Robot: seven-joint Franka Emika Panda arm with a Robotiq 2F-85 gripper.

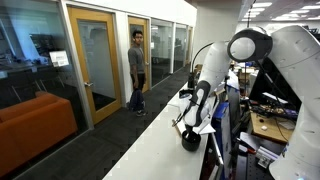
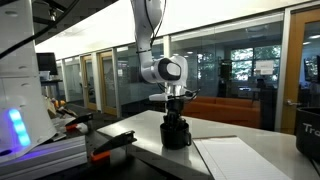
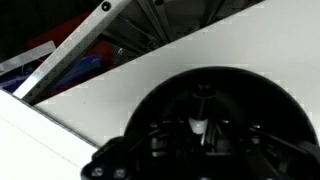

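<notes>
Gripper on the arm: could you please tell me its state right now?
Gripper: down on the black container; open or closed cannot be told.

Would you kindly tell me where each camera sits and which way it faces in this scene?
Exterior view: beside the white table, looking along it toward a glass-walled corridor with a standing person; shows the arm and gripper.
Exterior view: low at table level, facing the gripper at the black object; the arm enters from above.
Wrist view: looks down at the black object on the table; gripper parts indistinct.
Shared: both exterior views show the orange sofa and the black object.
</notes>
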